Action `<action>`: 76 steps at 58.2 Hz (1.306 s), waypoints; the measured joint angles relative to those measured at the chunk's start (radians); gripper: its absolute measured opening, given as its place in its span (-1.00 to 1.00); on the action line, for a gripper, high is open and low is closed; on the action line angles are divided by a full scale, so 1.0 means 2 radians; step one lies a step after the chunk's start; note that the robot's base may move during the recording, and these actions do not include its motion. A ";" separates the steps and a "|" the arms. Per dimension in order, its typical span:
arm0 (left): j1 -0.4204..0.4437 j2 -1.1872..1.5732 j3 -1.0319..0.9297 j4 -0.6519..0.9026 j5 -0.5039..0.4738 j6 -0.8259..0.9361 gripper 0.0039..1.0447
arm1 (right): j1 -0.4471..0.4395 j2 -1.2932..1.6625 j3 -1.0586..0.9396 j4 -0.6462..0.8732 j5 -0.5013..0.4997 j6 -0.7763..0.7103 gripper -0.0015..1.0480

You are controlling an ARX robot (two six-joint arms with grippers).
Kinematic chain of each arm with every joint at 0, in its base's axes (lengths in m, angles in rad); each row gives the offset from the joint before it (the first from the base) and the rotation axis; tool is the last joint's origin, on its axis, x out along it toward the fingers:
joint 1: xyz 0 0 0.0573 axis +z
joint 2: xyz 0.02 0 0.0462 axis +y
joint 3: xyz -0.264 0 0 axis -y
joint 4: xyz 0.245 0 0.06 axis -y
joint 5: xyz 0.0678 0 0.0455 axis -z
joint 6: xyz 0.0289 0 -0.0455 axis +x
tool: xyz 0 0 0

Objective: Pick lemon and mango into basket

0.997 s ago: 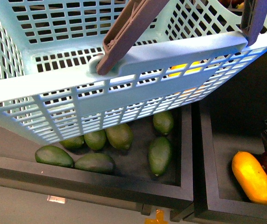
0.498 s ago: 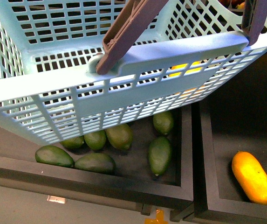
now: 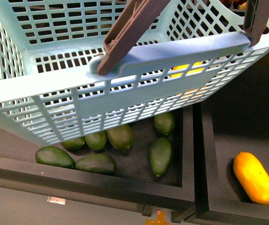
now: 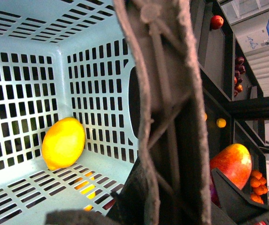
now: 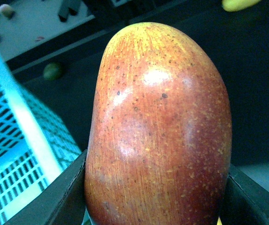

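The aqua basket (image 3: 125,93) hangs tilted across the top of the front view, held by its brown handle (image 3: 125,33). My left gripper (image 4: 172,206) is shut on that handle (image 4: 165,93), which fills the left wrist view. A yellow lemon (image 4: 64,143) lies inside the basket against its slotted wall. My right gripper (image 5: 155,197) is shut on the red-and-orange mango (image 5: 157,131), with a dark finger on each side of it. The mango (image 4: 232,164) also shows beyond the handle in the left wrist view, outside the basket. The basket's rim (image 5: 17,140) lies beside the mango.
Below the basket a black bin (image 3: 125,187) holds several dark green oval fruits (image 3: 161,155). The bin to its right holds an orange-yellow elongated fruit (image 3: 253,177). More fruit (image 4: 216,21) sits in shelves farther off.
Two seconds ago my right gripper showed at the right edge of the front view beside the orange-yellow fruit; it has since left that view. The basket has stayed put.
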 joint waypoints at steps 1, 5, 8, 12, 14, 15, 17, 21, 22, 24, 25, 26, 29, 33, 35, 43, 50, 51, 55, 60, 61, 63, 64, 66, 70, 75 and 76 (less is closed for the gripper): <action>0.000 0.000 0.000 0.000 0.000 0.000 -0.92 | 0.008 -0.007 -0.001 -0.001 0.001 0.002 0.20; 0.000 0.000 0.000 0.000 -0.001 0.000 -0.92 | 0.048 -0.027 -0.003 -0.002 0.014 0.014 0.20; 0.000 0.000 0.000 0.000 -0.001 0.000 -0.92 | 0.080 -0.031 -0.003 0.001 0.027 0.024 0.20; 0.000 0.000 0.000 0.000 0.000 0.000 -0.92 | 0.117 -0.030 -0.003 0.009 0.046 0.036 0.20; 0.000 0.000 0.000 0.000 0.000 0.000 -0.92 | 0.137 -0.025 -0.002 0.016 0.056 0.042 0.20; 0.000 0.000 0.000 0.000 0.001 0.000 -0.92 | 0.146 -0.022 -0.001 0.020 0.060 0.045 0.20; 0.000 0.000 0.000 0.000 0.000 0.000 -0.92 | 0.164 -0.010 0.005 0.030 0.069 0.051 0.20; 0.000 0.000 0.000 0.000 0.000 0.000 -0.92 | 0.188 0.018 0.022 0.043 0.086 0.059 0.20; 0.000 0.000 0.000 0.000 0.000 0.000 -0.92 | 0.190 0.021 0.024 0.044 0.088 0.060 0.20; 0.000 0.000 0.000 0.000 0.000 0.000 -0.92 | 0.197 0.036 0.032 0.050 0.097 0.063 0.20; 0.000 0.000 0.000 0.000 0.000 0.000 -0.92 | 0.200 0.042 0.035 0.052 0.100 0.064 0.20; 0.000 0.000 0.000 0.000 0.000 0.000 -0.92 | 0.202 0.048 0.038 0.055 0.104 0.065 0.20; 0.000 0.000 0.000 0.000 -0.001 0.000 -0.92 | 0.207 0.066 0.048 0.061 0.112 0.070 0.20; 0.000 0.000 0.000 0.000 0.000 0.000 -0.92 | 0.212 0.087 0.060 0.066 0.117 0.077 0.20; 0.000 0.000 0.000 0.000 0.000 0.000 -0.92 | 0.216 0.095 0.065 0.068 0.120 0.079 0.20; 0.000 0.000 0.000 0.000 0.000 0.000 -0.92 | 0.232 0.116 0.080 0.068 0.128 0.086 0.20; 0.000 0.000 0.000 0.000 -0.001 0.000 -0.92 | 0.234 0.121 0.081 0.067 0.128 0.092 0.34; 0.000 0.000 0.000 0.000 -0.001 0.000 -0.92 | 0.234 0.121 0.081 0.067 0.128 0.093 0.37; 0.000 0.000 0.000 0.000 -0.001 0.000 -0.92 | 0.233 0.121 0.081 0.067 0.132 0.096 0.57; 0.000 0.000 0.000 0.000 -0.001 0.000 -0.92 | 0.229 0.119 0.081 0.067 0.135 0.100 0.79; 0.000 0.000 0.000 0.000 -0.001 0.000 -0.92 | 0.228 0.118 0.081 0.067 0.136 0.101 0.82; 0.000 0.000 0.000 0.000 -0.001 0.001 -0.92 | 0.224 0.115 0.080 0.067 0.138 0.103 0.86; 0.000 0.000 0.000 0.000 0.000 0.003 -0.92 | 0.221 0.112 0.078 0.067 0.141 0.103 0.84; 0.000 0.000 0.000 0.000 0.001 0.002 -0.92 | 0.218 0.106 0.076 0.067 0.142 0.103 0.82; 0.000 0.001 0.000 0.000 0.003 0.000 -0.92 | 0.209 0.090 0.066 0.067 0.150 0.101 0.83; 0.000 0.001 0.000 0.000 0.002 -0.001 -0.92 | 0.194 0.053 0.045 0.059 0.177 0.087 0.83; 0.000 0.001 0.000 0.000 0.000 -0.001 -0.92 | 0.192 0.048 0.042 0.058 0.179 0.085 0.83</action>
